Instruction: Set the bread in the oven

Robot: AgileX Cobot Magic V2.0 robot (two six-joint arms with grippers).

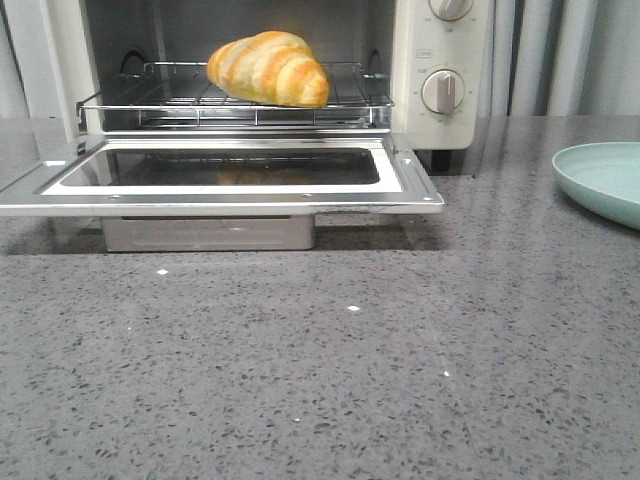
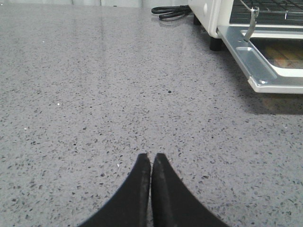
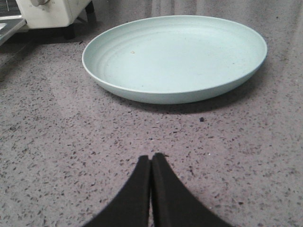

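Note:
The bread [image 1: 268,68], a golden-orange striped croissant roll, lies on the wire rack [image 1: 150,103] inside the cream-white oven [image 1: 415,70]. The oven's glass door [image 1: 225,178] is dropped open, flat over the counter. Neither gripper shows in the front view. My left gripper [image 2: 151,157] is shut and empty, low over the grey counter, with the oven door's corner [image 2: 265,80] some way off. My right gripper [image 3: 151,157] is shut and empty over the counter, just short of a pale green plate [image 3: 175,56].
The pale green plate [image 1: 605,180] sits empty at the right edge of the speckled grey counter. A black power cord [image 2: 171,11] lies behind the oven. The oven's round knobs [image 1: 443,90] face forward. A metal crumb tray [image 1: 208,233] sits under the open door.

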